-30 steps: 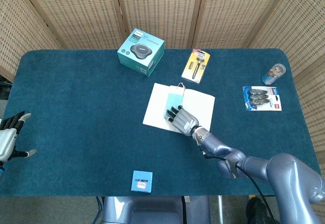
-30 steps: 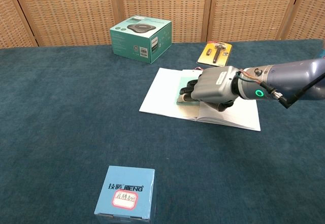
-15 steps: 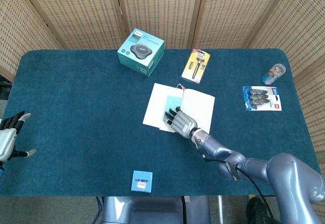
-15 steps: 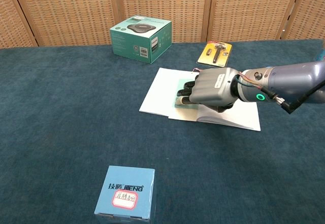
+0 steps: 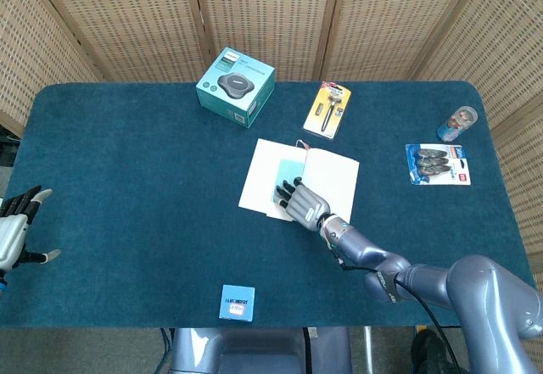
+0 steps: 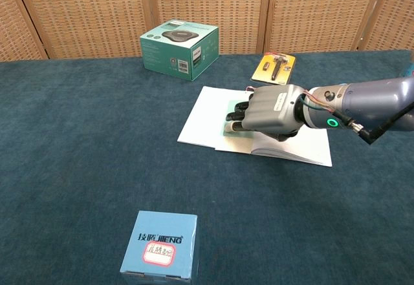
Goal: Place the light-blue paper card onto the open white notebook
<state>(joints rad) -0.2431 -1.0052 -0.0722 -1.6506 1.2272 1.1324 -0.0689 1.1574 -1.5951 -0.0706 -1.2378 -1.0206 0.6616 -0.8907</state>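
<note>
**Card down on the notebook, right hand staying at it**

The right hand [image 5: 303,203] is lying over the open white notebook [image 5: 259,180], fingers extended forward and flat, tips touching or just above the near end of the light-blue paper card [image 5: 289,173]. Whether the tips are pressing the card or only hovering, the views are not settling. The card is lying flat on the notebook, beside the centre fold, its far part showing clear of the fingers.

Against the view a second ago, the hand is sitting slightly nearer the robot and more of the card is showing beyond the fingertips. The card itself is holding its place on the page. Judgement: placement is looking done, and the hand is barely moving; what is left is lifting clear without dragging the card, since thin paper slides easily under a trailing fingertip.

The left hand [image 5: 15,230] is idling at the near left edge of the table [image 5: 127,187], holding nothing, fingers apart.

Writing: the small blue box [image 6: 158,245] near the front edge is reading "JIENG" in black, preceded by characters not clearly legible, above a white label with handwriting too small to make out. The teal box [image 6: 180,48] is carrying small print, unreadable. The yellow blister pack [image 6: 274,67] is showing nothing legible either.
</note>
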